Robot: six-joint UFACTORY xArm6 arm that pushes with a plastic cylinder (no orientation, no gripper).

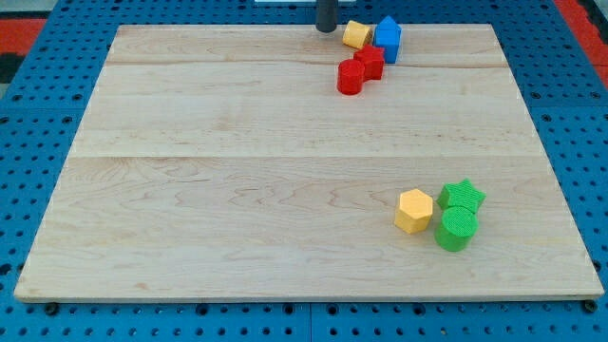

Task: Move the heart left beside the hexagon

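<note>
My tip [326, 29] is at the view's top edge of the board, just left of a small yellow block [356, 35] that looks like the heart. A blue block [387, 39] touches that yellow block on its right. Two red blocks sit just below them: an angular one [370, 63] and a rounder one [350, 78], touching each other. A yellow hexagon [413, 210] lies far down at the view's lower right, away from the tip. A green star [462, 196] and a green cylinder [456, 229] sit against the hexagon's right side.
The blocks lie on a pale wooden board [237, 190], which rests on a blue perforated surface [38, 142]. The top cluster of blocks lies close to the board's upper edge.
</note>
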